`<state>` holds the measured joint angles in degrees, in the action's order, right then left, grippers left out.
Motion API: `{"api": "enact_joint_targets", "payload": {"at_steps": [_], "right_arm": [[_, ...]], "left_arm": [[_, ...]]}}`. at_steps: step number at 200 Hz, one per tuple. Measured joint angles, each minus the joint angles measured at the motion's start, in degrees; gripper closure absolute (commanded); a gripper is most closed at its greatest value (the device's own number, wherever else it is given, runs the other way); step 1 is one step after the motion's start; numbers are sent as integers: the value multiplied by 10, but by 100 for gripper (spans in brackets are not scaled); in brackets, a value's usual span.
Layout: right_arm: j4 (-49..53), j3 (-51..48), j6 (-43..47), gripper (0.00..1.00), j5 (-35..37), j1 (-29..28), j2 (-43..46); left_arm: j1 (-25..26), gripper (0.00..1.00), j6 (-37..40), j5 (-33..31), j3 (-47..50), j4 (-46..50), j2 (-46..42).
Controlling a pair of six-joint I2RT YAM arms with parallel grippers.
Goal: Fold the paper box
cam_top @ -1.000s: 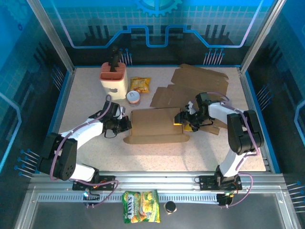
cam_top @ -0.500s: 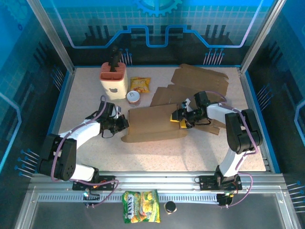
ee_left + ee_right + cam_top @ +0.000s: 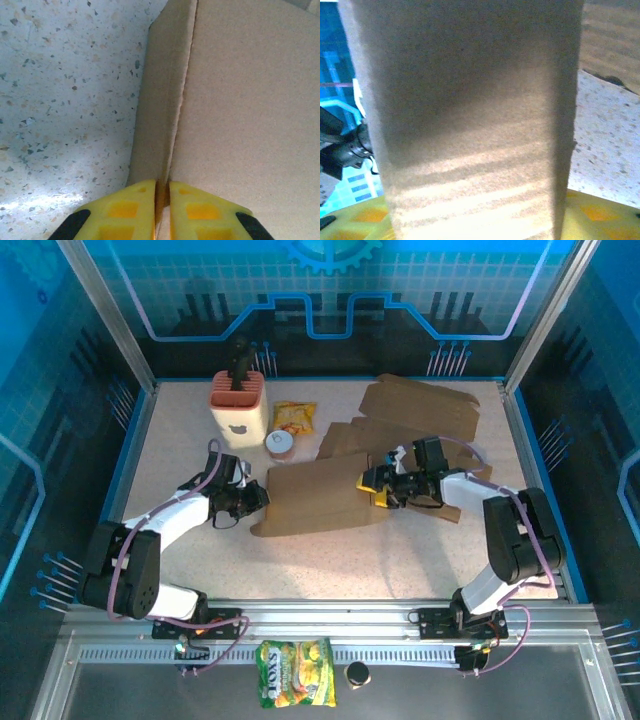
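Observation:
The paper box [image 3: 315, 498] is a flat brown cardboard piece lying slantwise in the middle of the table. My left gripper [image 3: 256, 499] is at its left end. In the left wrist view the yellow fingers [image 3: 135, 210] are shut on the thin edge of the box [image 3: 240, 100], next to a fold crease. My right gripper [image 3: 376, 488] is at the box's right end. In the right wrist view a cardboard panel [image 3: 470, 125] stands between the yellow fingers [image 3: 607, 215] and fills the gap, hiding their inner faces.
More flat cardboard sheets [image 3: 420, 412] lie at the back right, partly under the right arm. A peach and white holder [image 3: 238, 406], a yellow snack bag [image 3: 293, 418] and a small round tin [image 3: 280, 443] stand at the back left. Another snack bag [image 3: 296, 686] lies on the front rail.
The box has moved away from the near edge and turned, its right end now farther back. Both grippers went with it. The right jaws have narrowed on the panel.

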<state>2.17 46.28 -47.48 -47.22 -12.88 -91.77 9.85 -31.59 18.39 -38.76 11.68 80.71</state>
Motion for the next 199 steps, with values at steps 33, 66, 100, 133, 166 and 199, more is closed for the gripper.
{"api": "enact_joint_targets", "payload": {"at_steps": [33,66,100,133,166,199], "right_arm": [[-10,2,-25,40,-2,-7,10],[-12,9,-36,41,-4,-12,12],[-8,10,-47,44,-1,-16,23],[1,11,-63,48,3,-21,33],[2,11,-111,51,-4,-25,40],[-8,11,-190,51,-15,-12,67]], "left_arm": [[-1,85,0,-2,0,0,-1],[-2,83,0,-3,0,0,-1],[-2,78,2,-4,0,0,-1],[0,59,16,-13,0,16,-21],[36,40,70,-44,-3,38,-107],[101,32,186,-104,-19,69,-181]]}}
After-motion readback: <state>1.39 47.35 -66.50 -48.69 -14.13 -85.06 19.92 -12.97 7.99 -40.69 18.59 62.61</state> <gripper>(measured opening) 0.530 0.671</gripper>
